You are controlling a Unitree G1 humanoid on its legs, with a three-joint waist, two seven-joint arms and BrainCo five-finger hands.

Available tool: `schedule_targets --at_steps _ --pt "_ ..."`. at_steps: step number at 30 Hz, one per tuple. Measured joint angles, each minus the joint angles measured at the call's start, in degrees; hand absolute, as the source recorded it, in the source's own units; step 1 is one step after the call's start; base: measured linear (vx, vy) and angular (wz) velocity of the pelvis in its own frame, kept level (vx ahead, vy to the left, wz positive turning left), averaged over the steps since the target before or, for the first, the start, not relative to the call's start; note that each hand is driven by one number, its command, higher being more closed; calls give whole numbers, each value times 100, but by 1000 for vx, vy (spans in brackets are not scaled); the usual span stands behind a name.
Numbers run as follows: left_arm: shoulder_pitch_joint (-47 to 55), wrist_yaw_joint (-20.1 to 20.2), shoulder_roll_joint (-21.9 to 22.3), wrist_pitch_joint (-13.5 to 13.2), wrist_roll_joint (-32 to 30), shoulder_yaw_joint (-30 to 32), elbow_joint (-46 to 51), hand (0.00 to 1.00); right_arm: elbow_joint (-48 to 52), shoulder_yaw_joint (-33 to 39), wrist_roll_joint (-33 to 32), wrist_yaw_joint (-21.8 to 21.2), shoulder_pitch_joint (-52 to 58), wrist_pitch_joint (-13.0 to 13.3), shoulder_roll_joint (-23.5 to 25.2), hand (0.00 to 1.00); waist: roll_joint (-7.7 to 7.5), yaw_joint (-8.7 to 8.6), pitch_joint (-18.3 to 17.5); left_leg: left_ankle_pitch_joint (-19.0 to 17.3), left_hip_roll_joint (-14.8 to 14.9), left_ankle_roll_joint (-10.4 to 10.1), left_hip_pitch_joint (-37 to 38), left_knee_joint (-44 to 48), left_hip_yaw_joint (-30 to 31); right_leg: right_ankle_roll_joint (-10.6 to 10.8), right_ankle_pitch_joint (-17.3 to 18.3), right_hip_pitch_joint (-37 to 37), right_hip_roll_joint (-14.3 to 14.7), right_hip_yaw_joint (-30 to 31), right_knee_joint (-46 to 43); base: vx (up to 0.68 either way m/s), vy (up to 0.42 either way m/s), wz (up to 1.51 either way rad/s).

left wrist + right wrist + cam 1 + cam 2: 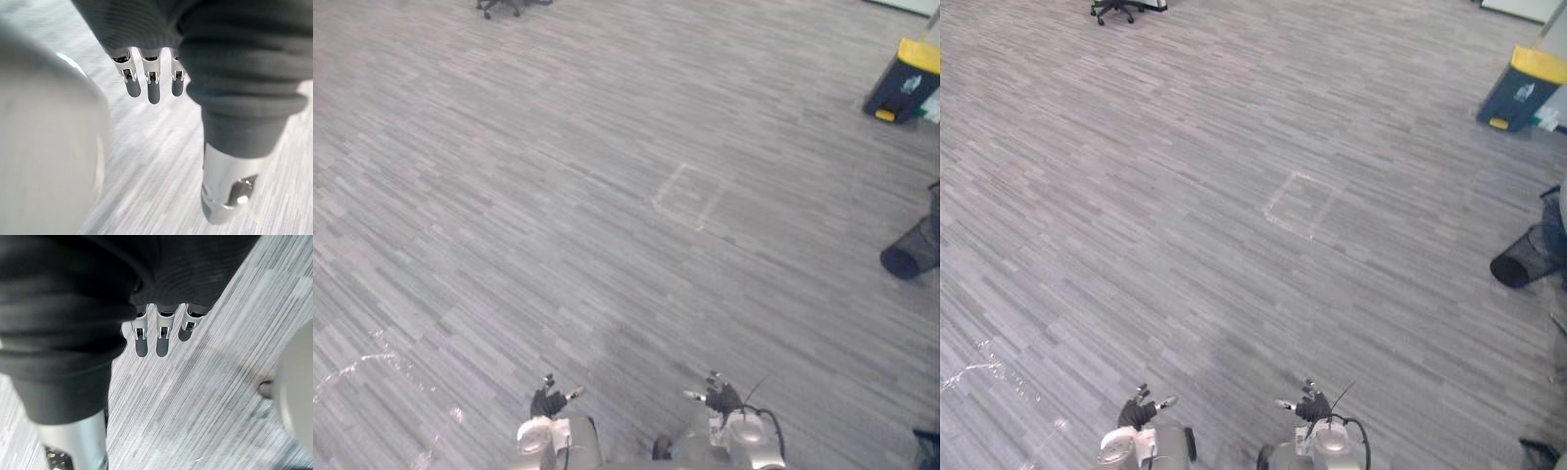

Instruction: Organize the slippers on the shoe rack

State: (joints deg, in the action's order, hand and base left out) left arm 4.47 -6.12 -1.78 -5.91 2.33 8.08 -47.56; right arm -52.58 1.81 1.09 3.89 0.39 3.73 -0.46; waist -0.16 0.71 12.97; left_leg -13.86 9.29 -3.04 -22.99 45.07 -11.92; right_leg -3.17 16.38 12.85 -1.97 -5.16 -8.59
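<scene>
My left hand (548, 399) hangs low at the bottom of the eye views, fingers relaxed and holding nothing. In its wrist view the fingers (153, 87) point down at a slant over bare floor, with the thumb (230, 191) apart from them. My right hand (720, 396) hangs beside it at the same height, also open and holding nothing. Its fingers (162, 340) are straight above the grey striped carpet.
Grey striped carpet covers the floor, with a pale taped square (687, 196) marked in the middle. A dark blue bin with a yellow lid (903, 81) stands far right. A black mesh basket (913, 248) lies at the right edge. An office chair base (501, 7) shows at the top.
</scene>
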Motion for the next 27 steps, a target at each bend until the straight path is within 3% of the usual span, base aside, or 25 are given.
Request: schedule_targets --at_steps 1,2,3,4,6,7,8,9,10,11,12,14,15,16,18,19,20,21,22,23,24,25,26,27 --pt "-51 0 4 0 -1 -27 -22 0 -79 28 1 4 -50 -5 -61 0 -9 41 -11 424 -333 -82 -40 -1680 180 50 29 195 -201 117 152 661 256 -83" --pt "-14 -7 20 -3 11 -97 -89 0 -143 20 7 16 -47 -4 -176 0 94 160 -43 1541 -488 -14 92 -2531 339 105 55 434 -268 423 331 661 256 -80" --pt "-51 -11 -12 -2 10 -119 -120 0 -183 20 8 21 -51 -5 -161 0 46 173 -30 1463 -565 184 117 -2519 307 101 43 458 -334 458 335 667 259 -28" --pt "-257 -31 -79 5 9 -232 -235 0 -239 2 18 22 -70 -27 -134 0 -63 64 -63 1212 -722 280 70 -2348 313 222 -240 339 -471 482 145 520 209 18" --pt "-329 0 -144 8 4 -328 -268 0 -239 15 24 21 -52 -28 -121 0 -142 51 -102 781 -749 511 6 -1812 268 480 -454 98 -533 772 -609 759 322 15" --pt "-313 12 -183 10 4 -476 -286 0 -250 29 70 17 -30 -25 -121 0 -281 17 -159 379 -843 630 210 -1561 154 753 -613 -150 -619 980 -1630 623 251 -2" --pt "-310 12 -210 12 4 -505 -313 0 -251 29 78 17 -32 -25 -121 0 -328 12 -171 246 -889 652 334 -1553 124 885 -732 -295 -637 1051 -2060 609 210 -26" --pt "-316 11 -248 20 3 -520 -409 0 -240 26 111 2 -66 -18 -119 0 -390 8 -143 -50 -935 668 748 -1615 3 1452 -1015 -766 -669 1212 -3430 666 186 -44" --pt "-300 9 -263 48 -1 -534 -520 0 -245 21 118 -20 -47 12 -111 0 -382 -42 -89 -264 -994 668 1326 -1768 -35 1403 -840 -1267 -702 1028 -4734 541 145 -41" --pt "-291 7 -260 59 -1 -556 -541 0 -249 19 117 -26 -24 12 -111 0 -366 -70 -80 -307 -1000 680 1493 -1852 -38 1297 -751 -1377 -704 944 -4979 487 97 -38" --pt "-246 1 -248 66 -1 -683 -539 0 -187 9 125 -46 27 29 -165 0 -316 -102 -94 -388 -985 705 2054 -2247 -118 949 -475 -1875 -655 622 -5433 355 38 -34" --pt "-264 11 -234 66 -3 -759 -545 0 -120 -5 131 -43 -47 30 -203 0 -204 -137 -46 -412 -885 672 2760 -2795 -176 587 -60 -2693 -420 116 -5019 495 13 -24" --pt "-274 11 -227 66 -3 -755 -546 0 -88 -2 132 -41 -44 30 -203 0 -208 -152 -35 -421 -861 658 2872 -2875 -171 535 3 -2817 -383 24 -4837 550 -67 10" --pt "-293 12 -200 65 -14 -753 -548 0 -48 -2 119 -47 -35 40 -225 0 -211 -229 -31 -422 -741 651 3221 -3125 -170 457 -5 -3134 -204 -269 -3479 475 -77 20" --pt "-338 18 -194 60 -68 -766 -549 0 7 1 118 -40 -53 46 -206 0 -224 -288 -28 -422 -678 649 3443 -3342 -154 450 -345 -3310 -135 -404 -2150 472 -97 31" --pt "-347 18 -197 59 -117 -804 -555 0 -1 -4 118 -42 -64 43 -206 0 -277 -355 -46 -432 -709 563 3674 -3564 -127 457 -924 -3363 -115 -399 -972 700 -211 39" --pt "-332 25 -203 54 -142 -806 -597 0 -6 -6 116 -44 -55 40 -202 0 -276 -395 -51 -481 -717 428 3879 -3675 -12 434 -1654 -3329 -121 -377 -679 589 -186 40" --pt "-340 24 -179 54 -176 -810 -660 0 -14 -1 122 -42 -60 37 -209 0 -275 -410 -75 -502 -699 361 4020 -3692 115 185 -2045 -3268 -64 -372 -758 759 -271 12" --pt "-375 43 -99 53 -227 -797 -772 0 -12 30 131 -41 -106 25 -235 0 -65 -379 -102 -393 -459 174 4097 -3563 217 -6 -1728 -3298 58 -388 -1110 536 -207 -1" --pt "-383 52 -79 53 -230 -793 -785 0 6 42 132 -42 -109 23 -240 0 -25 -384 -91 -279 -415 -15 4075 -3358 290 -57 -1585 -3279 82 -422 -1272 796 -303 -2" --pt "-364 64 -5 53 -238 -721 -781 0 68 127 130 -45 -72 13 -259 0 86 -428 -128 -118 -273 -207 3818 -2596 424 -139 -1294 -3114 168 -530 -1390 515 -195 11" --pt "-374 72 41 54 -247 -657 -772 0 127 177 126 -41 -24 -3 -256 0 125 -441 -114 28 -177 -260 3644 -2030 482 -159 -1161 -2944 241 -574 -1382 717 -240 2" --pt "-326 75 108 60 -278 -443 -678 0 271 192 125 -39 106 -32 -253 0 203 -418 -104 831 192 -372 2960 -136 527 -269 -956 -2375 440 -538 -1111 555 -163 -7" --pt "-291 73 113 61 -282 -424 -637 0 290 190 124 -39 119 -36 -245 0 206 -409 -101 884 273 -407 2793 269 525 -306 -918 -2252 494 -517 -1042 641 -167 -34"
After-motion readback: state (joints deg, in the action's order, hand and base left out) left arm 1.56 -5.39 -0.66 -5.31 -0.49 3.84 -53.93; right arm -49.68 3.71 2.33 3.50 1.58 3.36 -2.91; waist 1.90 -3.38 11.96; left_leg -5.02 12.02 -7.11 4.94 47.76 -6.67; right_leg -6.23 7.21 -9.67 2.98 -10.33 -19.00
